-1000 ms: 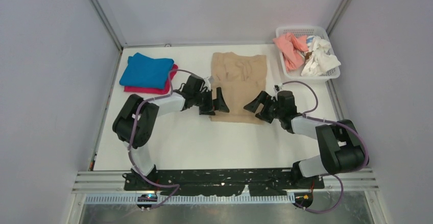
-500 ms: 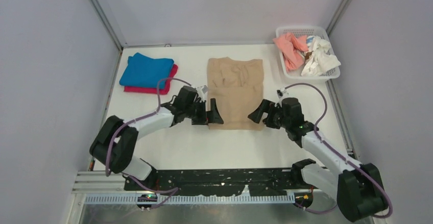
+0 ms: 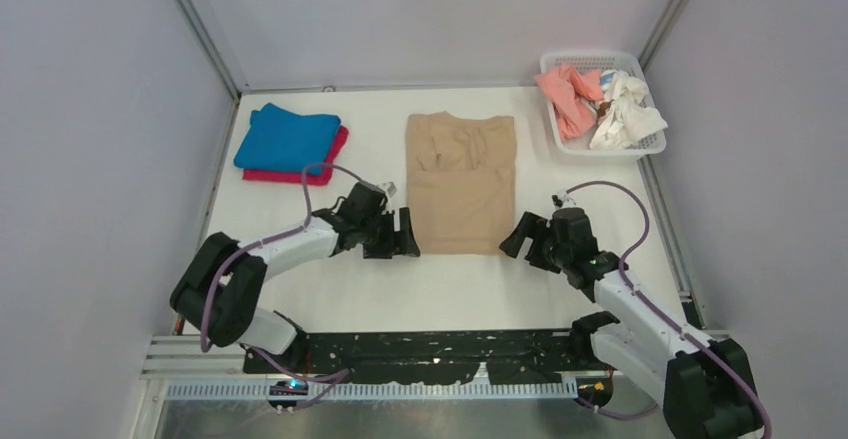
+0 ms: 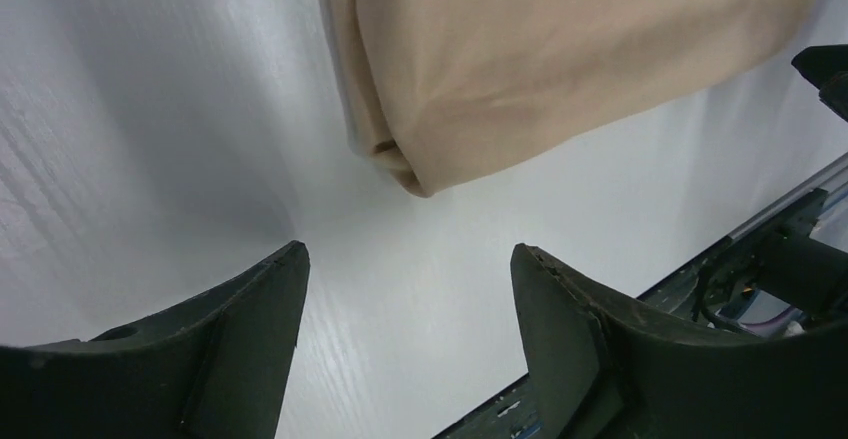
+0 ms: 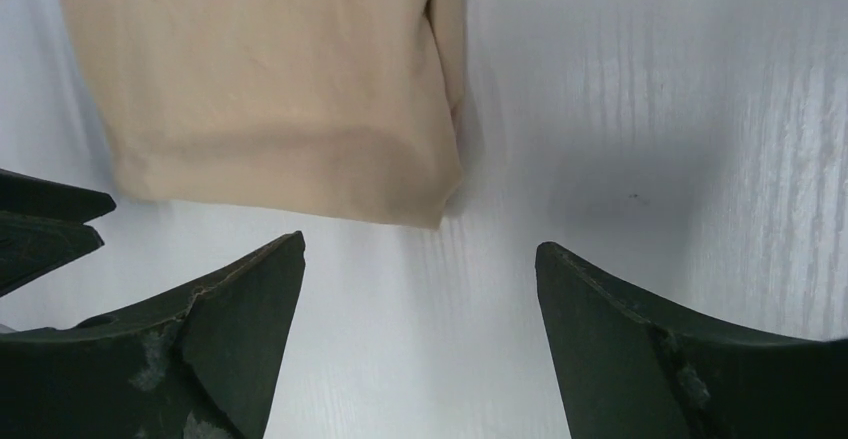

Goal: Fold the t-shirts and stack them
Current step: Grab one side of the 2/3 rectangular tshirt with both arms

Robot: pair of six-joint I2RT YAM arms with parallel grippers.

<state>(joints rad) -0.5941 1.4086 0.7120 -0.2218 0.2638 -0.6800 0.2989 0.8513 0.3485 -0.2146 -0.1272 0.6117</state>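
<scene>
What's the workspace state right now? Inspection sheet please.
Surface: white table, matte.
Job's things: tan t-shirt folded flat at centre; blue t-shirt folded on the magenta t-shirt, far left; salmon t-shirt and white t-shirt crumpled in the basket.
Clutter: the white mesh basket, far right corner.
Grippers: left gripper open, empty, off the tan shirt's near left corner; right gripper open, empty, off its near right corner.
Cables: purple cables looped off both arms.
Surroundings: grey walls; metal rail at near edge.
</scene>
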